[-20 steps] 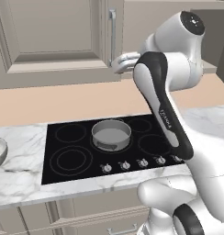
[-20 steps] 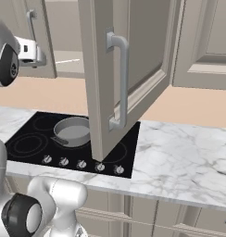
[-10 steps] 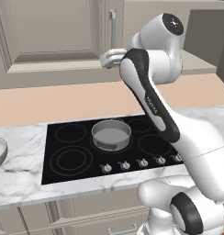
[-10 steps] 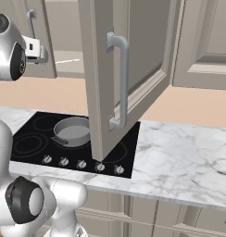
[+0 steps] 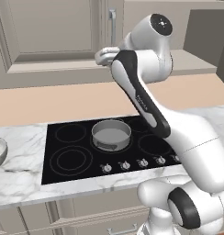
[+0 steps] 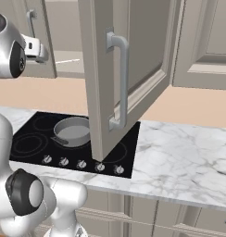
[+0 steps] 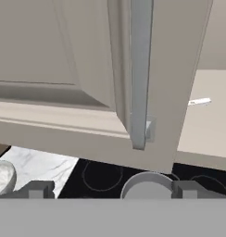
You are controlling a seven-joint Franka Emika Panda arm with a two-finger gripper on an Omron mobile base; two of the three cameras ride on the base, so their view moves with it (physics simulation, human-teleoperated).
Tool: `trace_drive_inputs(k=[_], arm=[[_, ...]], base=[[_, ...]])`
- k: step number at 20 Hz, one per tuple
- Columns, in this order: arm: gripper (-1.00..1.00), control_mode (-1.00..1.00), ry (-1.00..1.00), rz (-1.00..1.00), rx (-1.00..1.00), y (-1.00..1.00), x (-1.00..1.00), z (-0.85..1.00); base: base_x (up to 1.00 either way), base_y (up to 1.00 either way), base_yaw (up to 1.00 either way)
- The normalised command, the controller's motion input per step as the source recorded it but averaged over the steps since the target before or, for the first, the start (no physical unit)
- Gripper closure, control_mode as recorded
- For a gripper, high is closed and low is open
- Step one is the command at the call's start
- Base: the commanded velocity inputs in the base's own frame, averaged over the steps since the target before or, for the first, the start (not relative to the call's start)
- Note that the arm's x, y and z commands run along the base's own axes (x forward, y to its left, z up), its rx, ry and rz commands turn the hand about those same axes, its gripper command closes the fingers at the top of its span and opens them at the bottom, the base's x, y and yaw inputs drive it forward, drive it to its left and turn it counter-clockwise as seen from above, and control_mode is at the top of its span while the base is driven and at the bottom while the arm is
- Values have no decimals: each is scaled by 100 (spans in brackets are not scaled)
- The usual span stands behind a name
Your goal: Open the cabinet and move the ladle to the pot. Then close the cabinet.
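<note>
Fingers (image 7: 186,188) apart before cabinet (image 7: 64,60) handle (image 7: 140,74).

I see the cabinet (image 7: 50,69) door's silver handle (image 7: 140,69) straight above my wide-spread fingertips (image 7: 38,190). The ladle (image 7: 199,101) lies on the shelf, up beyond the right tip. The pot (image 7: 147,186) sits between the tips, a bowl (image 7: 3,178) left of them.
</note>
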Motion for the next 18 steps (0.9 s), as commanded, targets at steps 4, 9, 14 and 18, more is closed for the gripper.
trace_drive_inputs(k=[4,9,14,18], arm=[[-100,-100,-4,-10,-1,5,36,0],[-100,-100,-6,-8,0,3,36,0],[-100,-100,-3,-8,0,0,54,0],[-100,-100,-2,-6,-1,0,61,0]], base=[[0,0,0],[0,0,0],[0,0,0],[0,0,0]])
